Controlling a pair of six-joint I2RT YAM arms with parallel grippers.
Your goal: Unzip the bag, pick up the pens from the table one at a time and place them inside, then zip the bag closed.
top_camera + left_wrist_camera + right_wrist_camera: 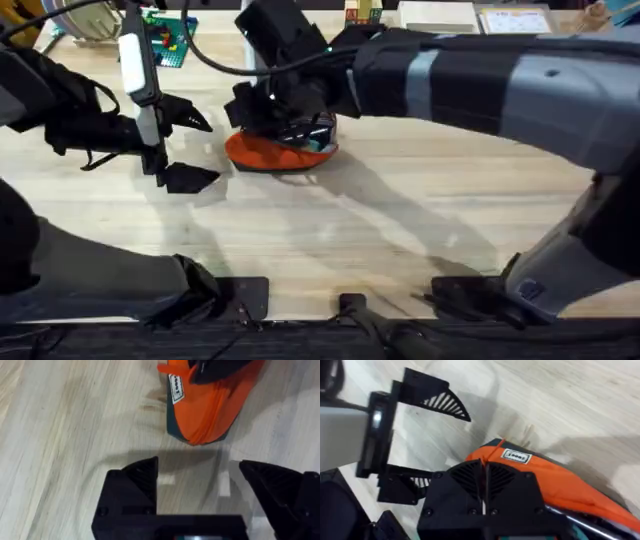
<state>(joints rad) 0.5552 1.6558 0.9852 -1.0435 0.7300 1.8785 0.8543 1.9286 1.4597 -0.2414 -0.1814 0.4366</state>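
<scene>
The orange bag (268,152) lies on the table (400,230) left of centre, its dark underside showing at the rim. In the right wrist view the bag (560,485) has a white label, and a silver pen (592,524) shows in its opening beside something teal. My right gripper (290,125) reaches across from the right; its fingers (470,477) are shut together on the bag's top edge near the label. My left gripper (205,150) stands open just left of the bag (210,405), apart from it, with nothing between its fingers (135,480).
A green flat piece with small coloured parts (165,40) and a round white thing (85,20) sit at the back left. Boxes and papers (440,15) line the far edge. Bare wood stretches across the front and right of the table.
</scene>
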